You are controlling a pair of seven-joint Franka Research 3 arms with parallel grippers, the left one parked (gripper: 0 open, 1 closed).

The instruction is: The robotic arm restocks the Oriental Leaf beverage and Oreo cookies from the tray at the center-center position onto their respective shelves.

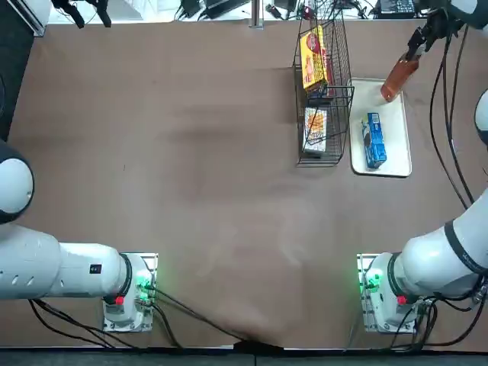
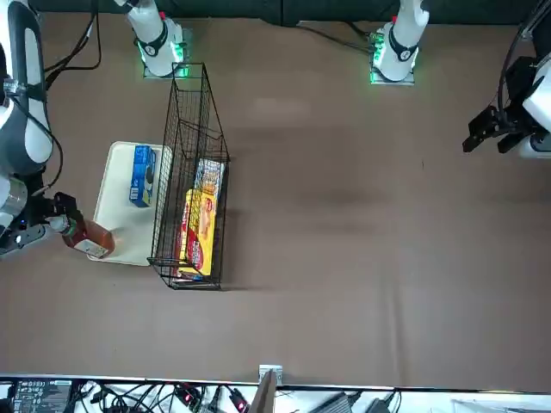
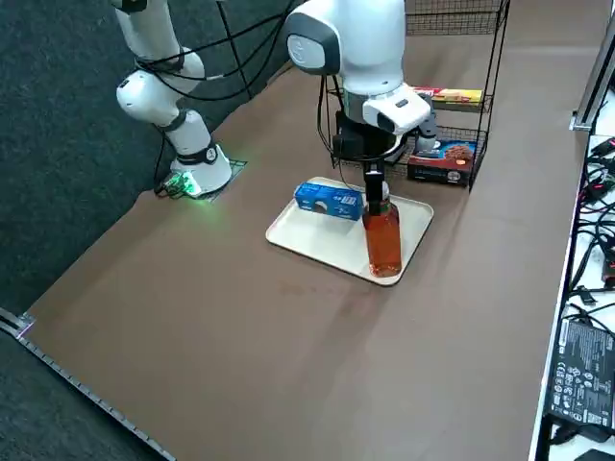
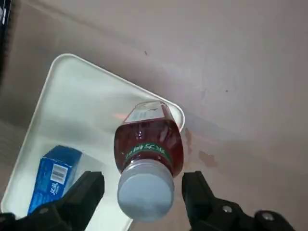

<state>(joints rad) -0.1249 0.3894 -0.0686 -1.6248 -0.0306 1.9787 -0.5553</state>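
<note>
On the tray [image 1: 396, 126], the Oreo cookies [image 1: 374, 141] sit towards the end nearer the robot's base, and the Oriental Leaf beverage [image 3: 382, 240] stands upright near a corner at the far end, white cap up. Just above the tray's far end is the right gripper [image 4: 143, 179], open, its 2 black fingers on either side of the bottle's cap with a gap at each side, so the bottle is between them but not gripped. Just beside the tray, on its left from the robot's side, are the shelves [image 1: 324, 156], a black wire rack with several tiers. In it, a white-and-orange packet [image 1: 315, 130] is level with the tray's near part, and a yellow packet [image 1: 313, 57] is farther out, past the tray's far edge; I can't tell which tier each is on from above. The robotic arm [image 1: 442, 255] has its base on the robot's side of the tray, well apart from it, and reaches round the tray's right. Beyond the tray, past the table's far edge, lie cables [image 2: 129, 397].
</note>
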